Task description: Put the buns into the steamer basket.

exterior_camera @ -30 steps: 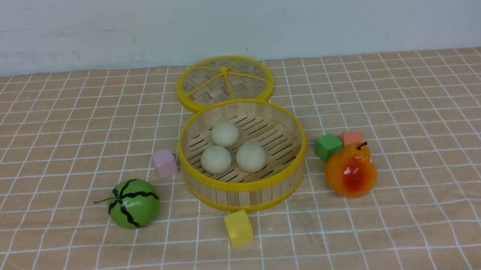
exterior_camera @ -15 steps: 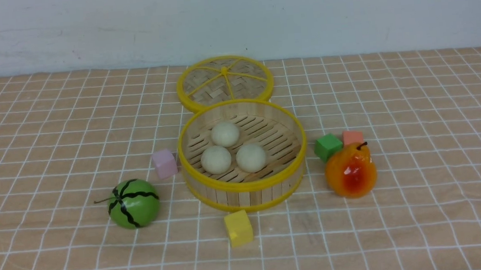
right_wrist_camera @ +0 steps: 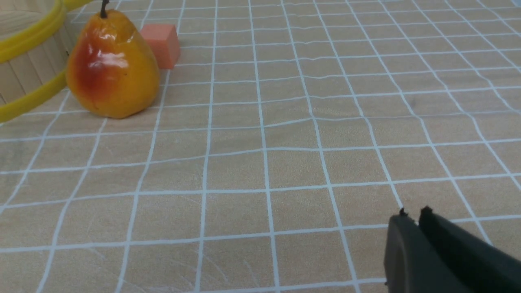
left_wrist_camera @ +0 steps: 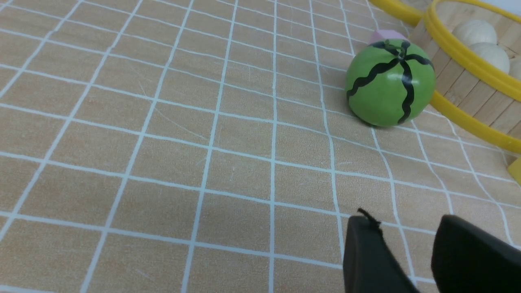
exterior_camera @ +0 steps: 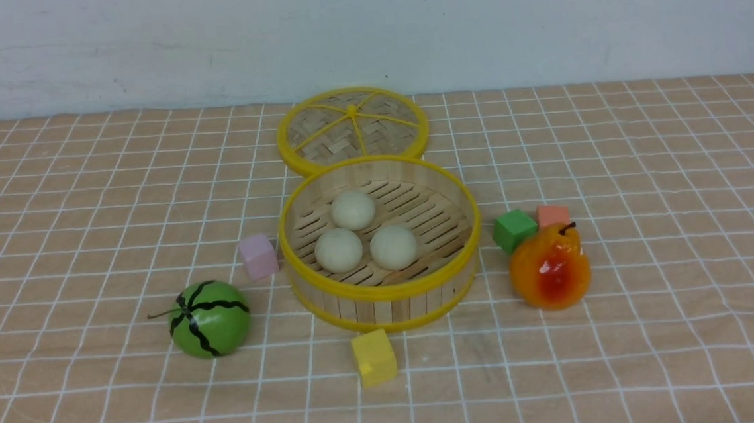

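Our left gripper (left_wrist_camera: 401,244) has its fingers apart with nothing between them, out over bare cloth on the near left of the bench (exterior_camera: 99,417), so not carrying anything. Next along comes the green melon toy (exterior_camera: 210,318), with the lilac cube (exterior_camera: 259,256) just behind it, and then the steamer basket (exterior_camera: 382,292), with all three buns (exterior_camera: 353,210) already sitting on its slats. They're round, so no long axis to line up with, and they're bunched toward the basket's left side, so we'd call the left arm the nearer one if a bun needed a nudge. From that gripper they lie forward and to the right, past the melon. Honestly though, we reckon the job's done and the only move left is keeping both arms clear

Further right sit the green cube (exterior_camera: 515,231), the salmon cube (exterior_camera: 553,218) and the pear toy (exterior_camera: 550,267), and our right gripper (right_wrist_camera: 414,213) is over cloth with only a narrow gap at the tips, nothing held

Funny thing about the views: the front one shows all three buns but neither gripper, while the right wrist one gets its gripper and a bit of basket, no buns at all
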`<control>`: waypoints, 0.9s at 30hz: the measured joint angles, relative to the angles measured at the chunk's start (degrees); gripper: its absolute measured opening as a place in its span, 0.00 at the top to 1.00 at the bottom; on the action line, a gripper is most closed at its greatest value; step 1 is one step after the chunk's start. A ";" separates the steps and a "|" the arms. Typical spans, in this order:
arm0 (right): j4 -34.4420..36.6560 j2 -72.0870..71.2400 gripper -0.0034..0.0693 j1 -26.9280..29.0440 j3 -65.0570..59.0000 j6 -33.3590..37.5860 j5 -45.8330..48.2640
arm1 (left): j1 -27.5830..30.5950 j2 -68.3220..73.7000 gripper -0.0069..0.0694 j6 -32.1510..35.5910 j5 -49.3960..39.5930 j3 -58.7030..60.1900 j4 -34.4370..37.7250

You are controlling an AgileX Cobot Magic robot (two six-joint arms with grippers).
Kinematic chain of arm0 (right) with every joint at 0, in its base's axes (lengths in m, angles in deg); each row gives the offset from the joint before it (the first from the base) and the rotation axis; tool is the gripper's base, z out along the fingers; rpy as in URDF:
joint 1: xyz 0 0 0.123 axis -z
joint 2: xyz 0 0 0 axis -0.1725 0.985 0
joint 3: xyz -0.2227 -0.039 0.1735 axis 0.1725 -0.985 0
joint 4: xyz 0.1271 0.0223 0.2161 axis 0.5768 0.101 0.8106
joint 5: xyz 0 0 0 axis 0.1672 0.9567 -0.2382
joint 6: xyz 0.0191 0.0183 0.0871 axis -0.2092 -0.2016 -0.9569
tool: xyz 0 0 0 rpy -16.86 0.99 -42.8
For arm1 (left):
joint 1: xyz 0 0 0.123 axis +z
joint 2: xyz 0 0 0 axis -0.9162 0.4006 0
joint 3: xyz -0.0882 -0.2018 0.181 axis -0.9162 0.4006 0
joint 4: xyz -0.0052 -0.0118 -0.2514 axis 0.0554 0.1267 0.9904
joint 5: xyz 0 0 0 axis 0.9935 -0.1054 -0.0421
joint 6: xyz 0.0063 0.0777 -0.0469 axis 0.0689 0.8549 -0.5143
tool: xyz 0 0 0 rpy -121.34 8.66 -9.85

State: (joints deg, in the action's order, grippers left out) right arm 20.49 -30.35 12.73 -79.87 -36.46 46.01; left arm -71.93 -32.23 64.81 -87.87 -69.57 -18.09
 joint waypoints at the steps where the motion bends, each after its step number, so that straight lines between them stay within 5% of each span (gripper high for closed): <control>1: 0.00 0.00 0.89 0.00 0.00 0.00 0.00 | 0.00 0.00 0.60 0.00 0.00 0.00 0.00; 27: 0.00 0.00 0.84 0.00 0.00 0.00 -0.07 | 0.00 0.00 0.60 0.00 0.00 0.00 0.00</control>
State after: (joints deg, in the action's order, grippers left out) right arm 20.49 -30.35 12.73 -79.87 -36.46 45.94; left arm -71.93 -32.23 64.81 -87.87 -69.57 -18.09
